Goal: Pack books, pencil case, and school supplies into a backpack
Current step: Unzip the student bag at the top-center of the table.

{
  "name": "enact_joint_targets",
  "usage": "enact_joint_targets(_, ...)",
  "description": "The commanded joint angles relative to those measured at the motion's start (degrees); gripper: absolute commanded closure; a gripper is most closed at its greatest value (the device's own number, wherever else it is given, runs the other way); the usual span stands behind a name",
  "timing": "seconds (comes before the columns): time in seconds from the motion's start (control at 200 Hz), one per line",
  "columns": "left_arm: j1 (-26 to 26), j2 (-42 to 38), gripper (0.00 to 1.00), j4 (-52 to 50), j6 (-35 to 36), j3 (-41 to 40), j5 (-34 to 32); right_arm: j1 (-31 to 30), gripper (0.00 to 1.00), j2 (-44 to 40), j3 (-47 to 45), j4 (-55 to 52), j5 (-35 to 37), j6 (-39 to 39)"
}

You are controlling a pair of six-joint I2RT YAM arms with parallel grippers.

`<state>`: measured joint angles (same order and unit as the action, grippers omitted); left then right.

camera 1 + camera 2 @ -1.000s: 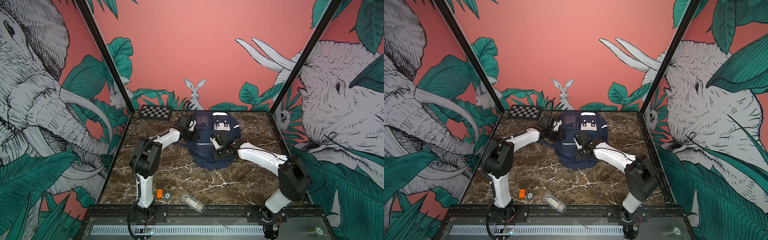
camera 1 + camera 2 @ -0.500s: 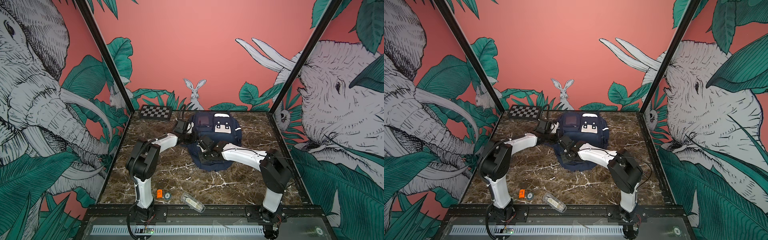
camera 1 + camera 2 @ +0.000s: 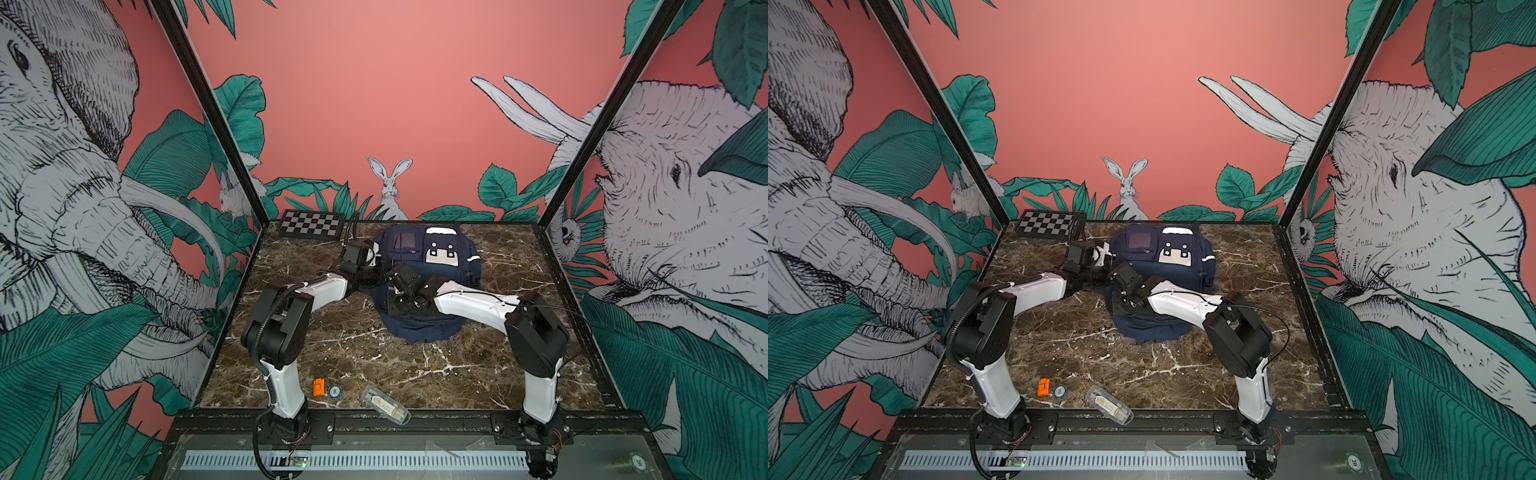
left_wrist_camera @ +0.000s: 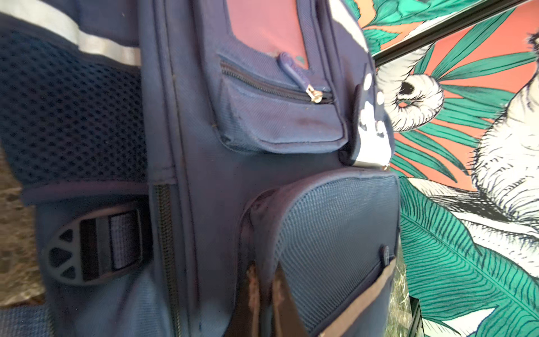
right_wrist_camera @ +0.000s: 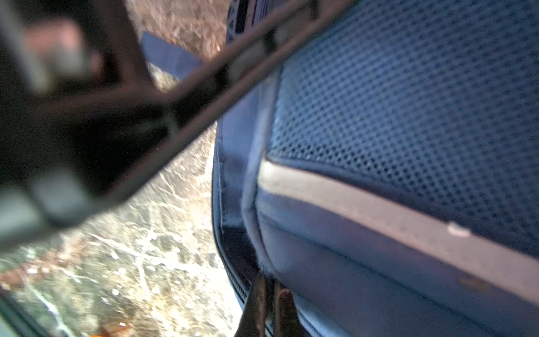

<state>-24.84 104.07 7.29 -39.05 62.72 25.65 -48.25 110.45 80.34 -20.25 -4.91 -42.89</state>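
- The right gripper point(image 5: 269, 303) has travelled over the last second across the backpack point(image 3: 424, 328), from the middle of its upper face to the edge facing the left arm. The elbow has drawn in with it.
- Its fingers point(image 5: 284, 306) are nearly closed with a narrow gap, tips on the zip line at that edge. Whether a pull tab sits between them cannot be told.
- The left gripper point(image 4: 267, 291) works the same edge of the backpack, nearer the white patch point(image 3: 442, 251), and has shifted only slightly.
- Its fingers point(image 4: 281, 294) are nearly closed — they appear to pinch a fold of fabric at the seam of the front pocket point(image 4: 335, 233).
- The backpack lies flat on the table point(image 3: 332, 345), patch side up, in almost the same spot as a second ago.
- Judgement: one gripper running along the zip while the other anchors fabric fits a zip being worked — opening or closing cannot be told.
- The books are not visible in any view. Whether they are inside the backpack cannot be told.
- A clear case point(image 3: 384, 405), an orange piece point(image 3: 318, 387) and a round disc point(image 3: 335, 390) lie well apart from the backpack, on the arm-base side, unmoved.
- With these items outside the backpack, packing is judged incomplete.
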Motion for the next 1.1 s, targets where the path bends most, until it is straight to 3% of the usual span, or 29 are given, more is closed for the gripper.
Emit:
enact_joint_targets(0.0,0.52,-4.42,1.0,-2.07,-1.8,-3.82,-0.43,2.78,1.0,-0.63,2.74,7.71,4.51,0.13)
enact_joint_targets(0.135,0.67,-5.87,1.0,2.19,-5.48,-8.15,-2.32,4.54,1.0,-0.26,2.88,10.2,1.56,-0.55)
enact_joint_targets(0.485,0.64,-4.97,1.0,6.57,-9.38,-10.49,-3.73,1.13,1.0,6.61,9.64,14.82,-4.97,-6.15)
enact_joint_targets(0.57,0.64,-5.0,1.0,6.9,-9.95,-10.64,-4.15,1.07,1.0,4.44,8.42,11.6,-1.66,-4.2)
enact_joint_targets(0.845,-0.05,-7.13,1.0,7.6,-10.79,-13.73,-5.33,11.95,1.0,-9.56,-8.02,9.26,0.68,0.29)
enact_joint_targets(1.095,-8.5,-6.79,1.0,9.39,-13.62,-15.82,-6.43,19.14,1.0,-12.69,-9.47,2.89,-2.37,8.53)
